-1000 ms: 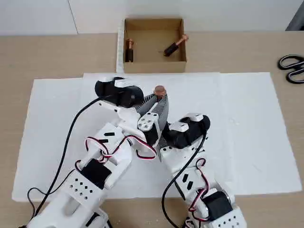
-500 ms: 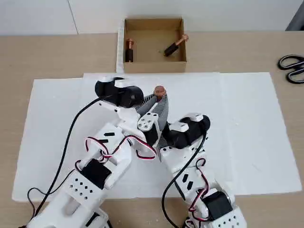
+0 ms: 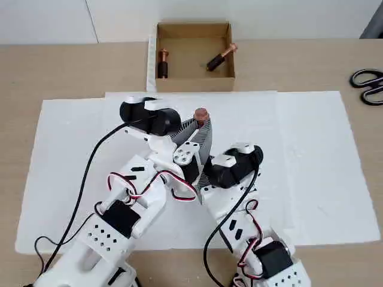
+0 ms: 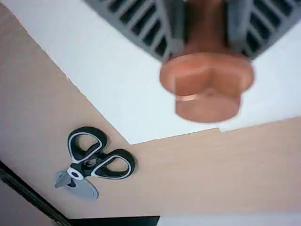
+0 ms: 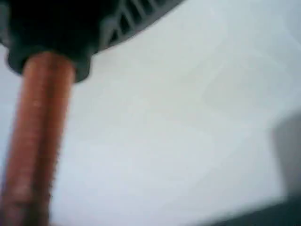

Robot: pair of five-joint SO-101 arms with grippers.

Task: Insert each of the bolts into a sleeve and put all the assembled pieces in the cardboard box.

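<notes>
Just in front of the brown cardboard box (image 3: 192, 84), the left gripper (image 3: 196, 124) and right gripper (image 3: 205, 136) are holding a copper hex-headed bolt (image 3: 201, 113) above the white paper sheet (image 3: 311, 155). From the left wrist, grey fingers (image 4: 136, 21) are clamping the bolt's neck. From the right wrist, that gripper is pinching a black cylindrical sleeve (image 5: 47, 33), with the threaded shaft sticking out of it

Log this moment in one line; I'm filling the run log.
left hand: shut on bolt | right hand: shut on sleeve, bolt shank protruding | cardboard box: two assembled pieces inside
</notes>
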